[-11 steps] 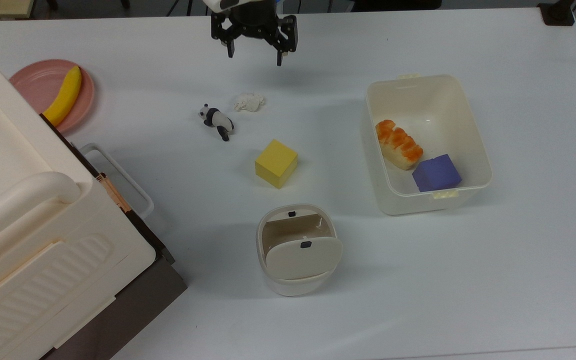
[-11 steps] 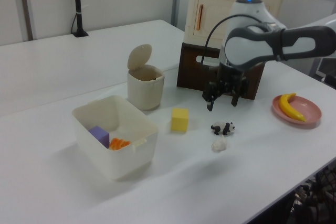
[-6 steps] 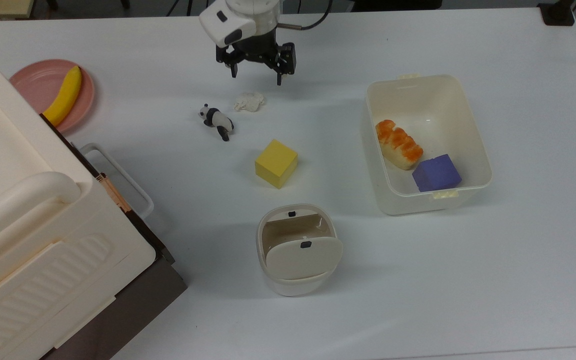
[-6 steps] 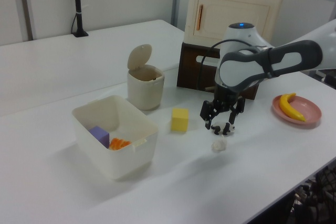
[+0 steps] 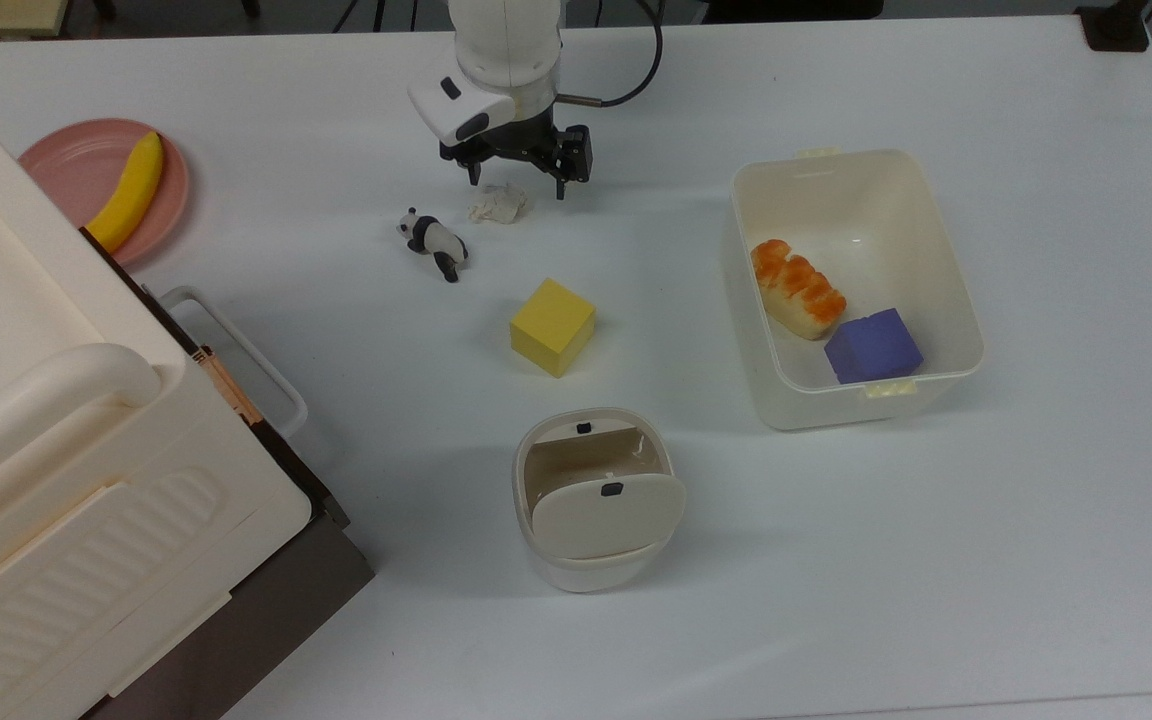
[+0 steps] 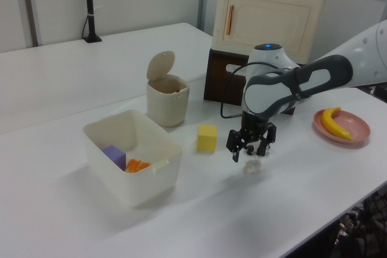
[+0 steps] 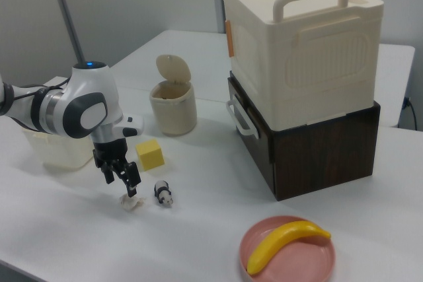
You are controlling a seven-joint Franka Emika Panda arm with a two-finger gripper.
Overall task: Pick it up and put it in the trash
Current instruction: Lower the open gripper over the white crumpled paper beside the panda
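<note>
In the top view, the gripper (image 5: 518,186) is seen directly over the tissue wad (image 5: 497,203) with its fingers (image 5: 561,187) spread and nothing clasped; the wad lies on the worktop (image 5: 936,560) just beside the panda figurine (image 5: 433,241), with the yellow cube (image 5: 552,326) between the wad and the trash bin (image 5: 596,497), whose flap is tipped open. In the left view, the wad (image 6: 251,166) is seen below the gripper (image 6: 248,152), bare worktop lying between it and the near edge. In the right view, the wad (image 7: 130,201) is partly hidden by the fingers (image 7: 131,187), just beside the figurine (image 7: 162,194).
</note>
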